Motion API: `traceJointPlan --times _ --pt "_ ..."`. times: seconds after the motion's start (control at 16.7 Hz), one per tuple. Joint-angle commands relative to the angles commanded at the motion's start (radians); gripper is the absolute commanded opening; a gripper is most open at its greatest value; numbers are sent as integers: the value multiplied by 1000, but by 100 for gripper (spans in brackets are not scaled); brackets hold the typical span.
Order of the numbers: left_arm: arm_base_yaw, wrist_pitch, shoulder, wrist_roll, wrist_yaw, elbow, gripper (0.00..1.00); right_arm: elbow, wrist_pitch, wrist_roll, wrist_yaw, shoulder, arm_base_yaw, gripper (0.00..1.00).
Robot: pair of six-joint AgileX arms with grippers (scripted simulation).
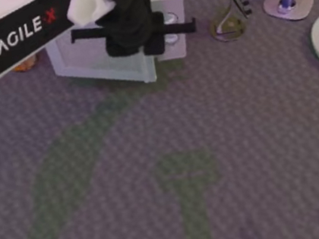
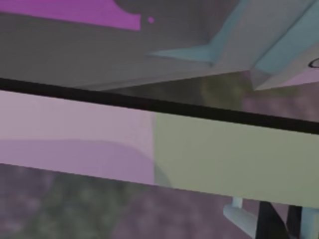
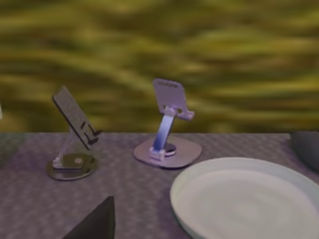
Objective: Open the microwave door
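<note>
One microwave, door ajar, interior hidden.

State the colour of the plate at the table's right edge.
White; the plate shows best in the right wrist view.

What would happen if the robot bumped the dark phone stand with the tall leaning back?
The dark phone stand would probably tip rather than slide: its leaning panel rises high above a small round base. It looks rigid, so it likely wouldn't bend. Falling rightward, it might strike the purple stand beside it.
</note>
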Motion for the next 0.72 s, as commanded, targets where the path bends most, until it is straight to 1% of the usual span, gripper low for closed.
traceJointPlan --times 0.72 --pt "2 12 -14 13 6 -19 0 0 0 0 0 0 0 100"
